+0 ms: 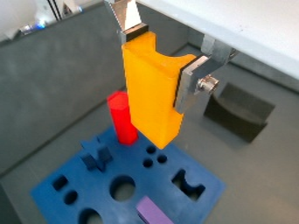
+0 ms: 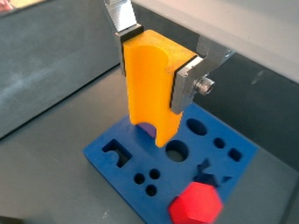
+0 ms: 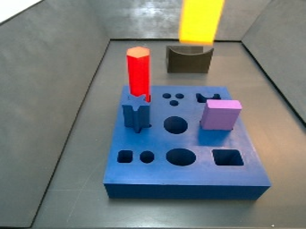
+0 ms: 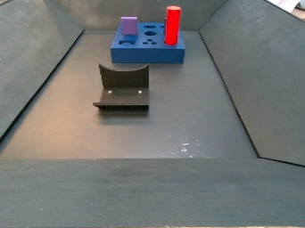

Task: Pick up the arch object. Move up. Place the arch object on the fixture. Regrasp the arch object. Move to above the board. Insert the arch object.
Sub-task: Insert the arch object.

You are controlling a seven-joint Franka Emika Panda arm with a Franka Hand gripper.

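Note:
My gripper (image 1: 163, 59) is shut on the yellow-orange arch object (image 1: 152, 101), with a silver finger on each side, and holds it upright in the air. It shows in both wrist views, and the gripper (image 2: 156, 63) grips the arch object (image 2: 149, 87) near its upper end. The blue board (image 1: 111, 188) lies below it; in a wrist view the arch's lower end hangs over the board (image 2: 128, 171). In a side view the arch object (image 3: 201, 20) hangs high above the dark fixture (image 3: 188, 59), behind the board (image 3: 185, 165). The fixture (image 4: 121, 87) stands empty.
A tall red hexagonal prism (image 3: 139, 72) stands in the board's back left corner and also shows in a wrist view (image 1: 121, 118). A lilac cube (image 3: 221, 116) sits on the board's right side. Grey walls enclose the floor (image 4: 155, 134) on all sides.

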